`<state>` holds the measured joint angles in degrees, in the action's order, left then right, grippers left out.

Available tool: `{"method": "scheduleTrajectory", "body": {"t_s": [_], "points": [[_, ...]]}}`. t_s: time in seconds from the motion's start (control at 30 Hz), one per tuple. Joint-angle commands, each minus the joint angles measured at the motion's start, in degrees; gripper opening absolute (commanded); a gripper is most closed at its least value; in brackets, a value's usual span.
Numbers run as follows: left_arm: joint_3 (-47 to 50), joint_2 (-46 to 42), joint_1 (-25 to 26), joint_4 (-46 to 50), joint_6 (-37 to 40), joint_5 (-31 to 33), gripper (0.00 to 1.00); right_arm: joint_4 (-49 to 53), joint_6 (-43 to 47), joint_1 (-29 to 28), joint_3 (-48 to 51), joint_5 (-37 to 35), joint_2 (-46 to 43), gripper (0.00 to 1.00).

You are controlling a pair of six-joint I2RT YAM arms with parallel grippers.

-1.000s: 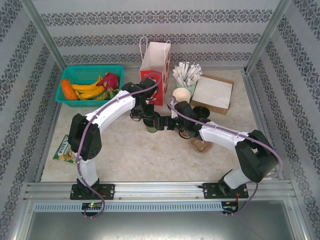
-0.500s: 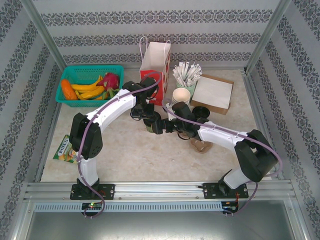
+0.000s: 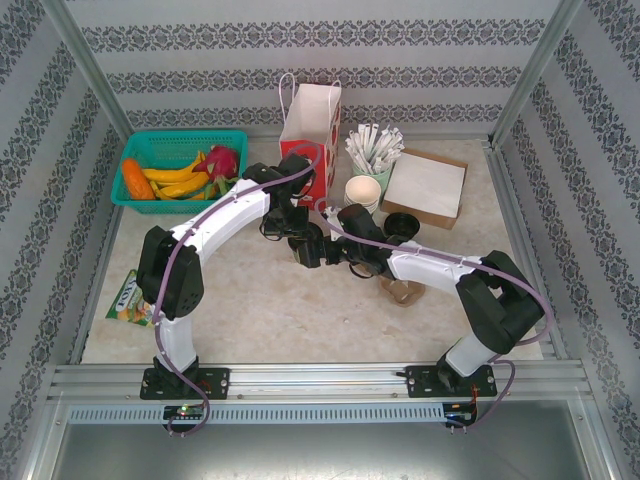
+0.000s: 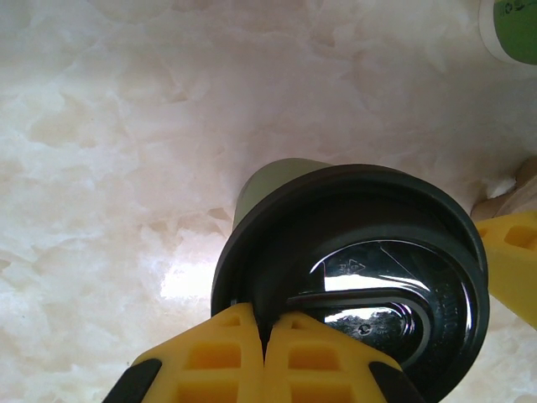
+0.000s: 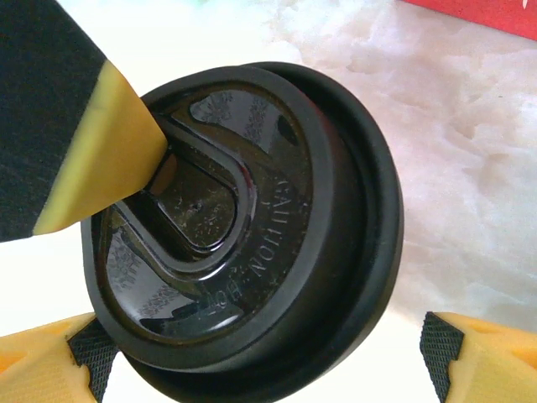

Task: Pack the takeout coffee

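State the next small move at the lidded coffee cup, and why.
Probably close the right gripper on the small green-patterned paper cup with the round black plastic lid: its open jaws flank it, while the shut left gripper seems to press on the lid.

Left side: the left arm (image 3: 215, 225) is arching in from the left of the takeout coffee (image 4: 361, 269), its wrist bending down over it. The left pincer (image 4: 264, 340) is sitting fully closed, fingertips pressed together and touching the coffee's lid.

Right side: the right arm (image 3: 435, 265) is reaching in low from the coffee's right. The right pincer (image 5: 260, 369) is standing wide apart, its fingers (image 5: 482, 357) flanking the coffee; contact unclear.
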<state>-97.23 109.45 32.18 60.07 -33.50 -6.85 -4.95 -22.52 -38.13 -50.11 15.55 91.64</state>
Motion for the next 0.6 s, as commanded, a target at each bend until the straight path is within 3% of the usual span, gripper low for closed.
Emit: {"method": "scheduleTrajectory", "body": {"t_s": [0.0,0.27,0.57], "points": [[3.30,4.84,0.77,2.70,-0.47,-2.60,0.00,3.92,-0.61,1.07,1.63,-3.47,0.15,0.94],[2.30,4.89,0.77,3.64,0.92,-1.53,0.00,0.04,-5.38,5.81,4.45,-0.50,-5.61,0.94],[1.92,4.50,0.77,3.95,3.38,-2.73,0.00,3.24,-6.77,6.49,1.17,-2.15,-0.27,0.93]]}}
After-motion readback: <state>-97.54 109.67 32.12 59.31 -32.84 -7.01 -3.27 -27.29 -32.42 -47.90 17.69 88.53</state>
